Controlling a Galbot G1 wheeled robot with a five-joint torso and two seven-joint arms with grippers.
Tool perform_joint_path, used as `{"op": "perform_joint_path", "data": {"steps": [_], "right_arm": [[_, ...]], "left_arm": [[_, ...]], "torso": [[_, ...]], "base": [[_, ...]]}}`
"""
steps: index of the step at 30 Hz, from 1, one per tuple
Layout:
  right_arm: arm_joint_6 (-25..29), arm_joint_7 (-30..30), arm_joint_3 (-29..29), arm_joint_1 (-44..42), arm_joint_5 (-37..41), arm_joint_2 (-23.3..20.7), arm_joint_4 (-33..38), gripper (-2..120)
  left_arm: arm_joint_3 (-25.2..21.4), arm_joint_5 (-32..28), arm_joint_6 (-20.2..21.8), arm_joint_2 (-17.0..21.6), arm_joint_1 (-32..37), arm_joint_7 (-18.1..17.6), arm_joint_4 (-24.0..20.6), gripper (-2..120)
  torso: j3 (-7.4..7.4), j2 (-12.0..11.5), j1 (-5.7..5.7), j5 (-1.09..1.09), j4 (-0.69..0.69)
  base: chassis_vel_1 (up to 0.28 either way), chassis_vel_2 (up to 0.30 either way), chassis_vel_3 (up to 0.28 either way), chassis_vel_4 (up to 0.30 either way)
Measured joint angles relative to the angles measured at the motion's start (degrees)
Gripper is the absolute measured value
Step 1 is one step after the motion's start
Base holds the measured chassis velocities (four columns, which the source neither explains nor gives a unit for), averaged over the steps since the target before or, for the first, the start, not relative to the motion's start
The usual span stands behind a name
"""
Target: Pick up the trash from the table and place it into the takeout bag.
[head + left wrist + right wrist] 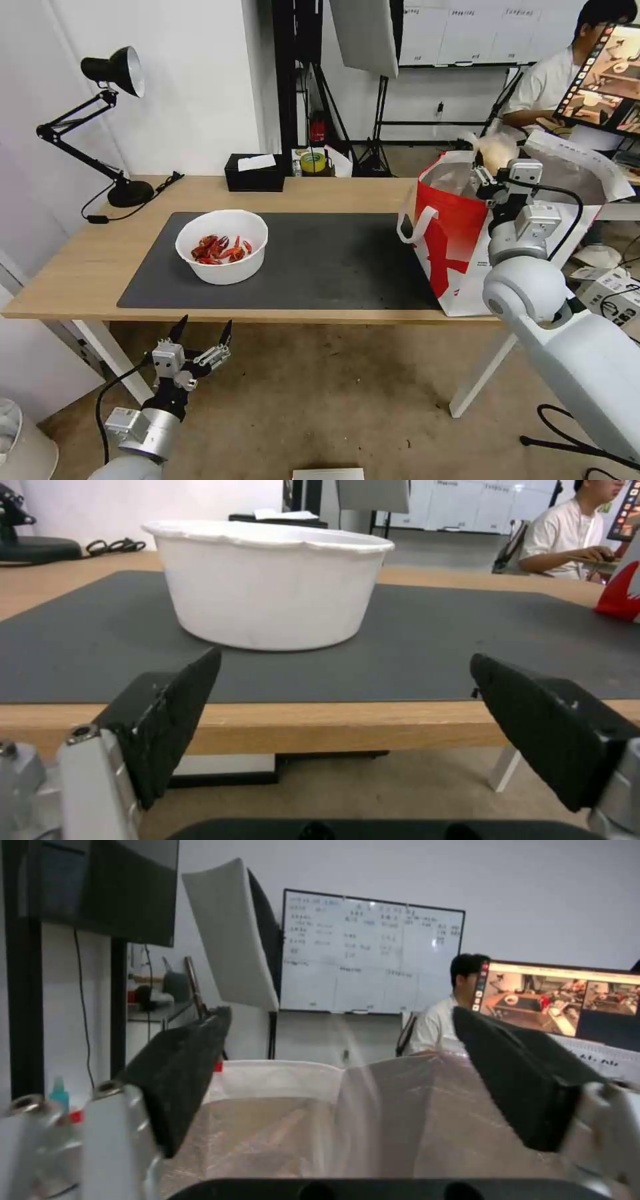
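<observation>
Table [333, 193] — bowl [222, 246] upright; left gripper [202, 331], right gripper [340, 1075] spread wide, empty.

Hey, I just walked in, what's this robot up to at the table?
It is clearing trash into the red-and-white takeout bag at the table's right end. The right gripper is open over the bag's mouth. The left gripper waits open in front of the table's front edge, facing the white bowl of crayfish shells on the dark mat.
</observation>
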Motion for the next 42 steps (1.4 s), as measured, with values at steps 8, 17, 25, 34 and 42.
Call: {"op": "perform_joint_path", "data": {"steps": [8,17,25,34,42], "right_arm": [[-0.3,0.0,0.2,-0.3,0.4,-0.5,0.3,100],[-0.4,-0.5,0.3,-0.5,0.4,-1.0,1.2,100],[2.5,-6.4,1.1,-2.1,5.5,-2.5,5.5,100],[7.4,-18.2,3.7,-13.6,12.4,-4.7,15.3,100],[14.8,-25.5,4.6,-27.0,7.5,-3.2,17.1,100]], "left_arm": [[0.1,-0.1,0.1,0.2,-0.5,0.0,-0.1,100],[-0.1,-0.1,0.1,0.1,-0.5,0.0,-0.6,100],[-0.6,0.1,-0.2,0.0,0.3,0.1,-1.0,100],[-1.8,1.2,-2.3,-0.2,1.3,0.6,-1.1,100],[-3.6,1.4,-3.8,-0.7,3.2,1.2,-1.4,100]], "torso": [[0.00,0.0,0.00,0.00,0.00],[0.00,0.0,0.00,0.01,0.00],[0.00,0.0,0.00,0.00,0.00],[-0.01,0.0,0.00,-0.01,-0.01],[-0.01,0.0,0.00,0.00,0.00]], "base": [[0.000,0.000,0.000,0.000],[0.000,0.000,0.000,0.000],[0.000,0.000,0.000,0.000],[0.000,0.000,0.000,0.000],[0.000,0.000,0.000,0.000]]}}
